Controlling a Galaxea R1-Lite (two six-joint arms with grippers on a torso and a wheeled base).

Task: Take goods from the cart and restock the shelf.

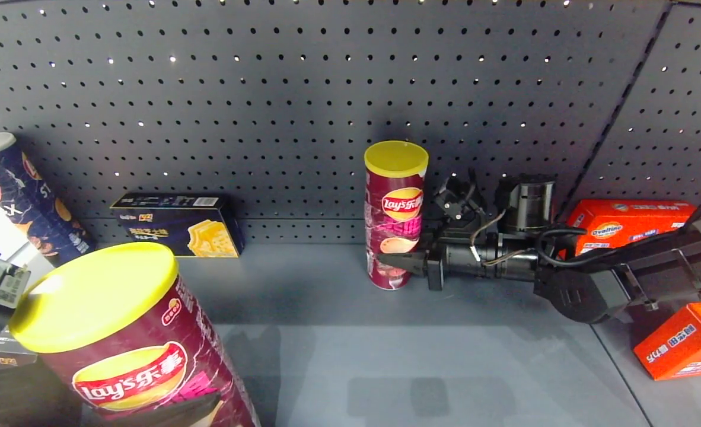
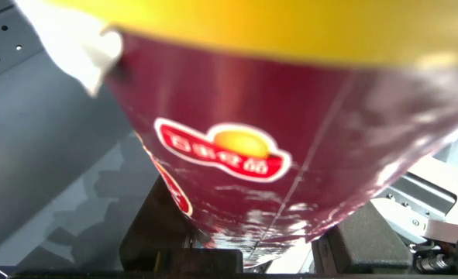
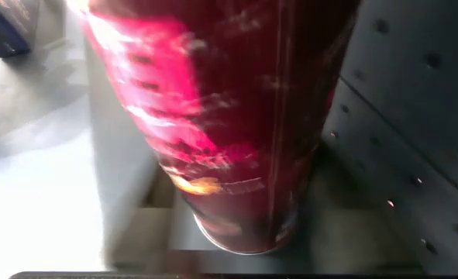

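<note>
- We see the upright chip can (image 1: 395,207) standing on the shelf (image 1: 327,332) near its back edge, about midway along, just in front of the pegboard wall (image 1: 327,89).
- The right end effector (image 1: 389,256) comes in from the shelf's right side and is closed on the lower part of this can. Its near finger (image 1: 401,261) lies across the can's front.
- In the right wrist view the same can (image 3: 229,124) sits between the jaws, with its base on the shelf.
- The tilted chip can (image 1: 131,344) hangs over the shelf's front left corner, its yellow lid leaning toward the left edge.
- The left end effector (image 2: 252,252) grips this can low on its body, with a dark finger on either side of it.
- A dark-blue biscuit box (image 1: 178,225) lies at the back edge, left of the upright can, and a dark-blue chip can (image 1: 24,196) leans at the back left corner.
- Two orange boxes sit toward the right edge, one (image 1: 629,222) at the back and one (image 1: 685,341) nearer the front.
</note>
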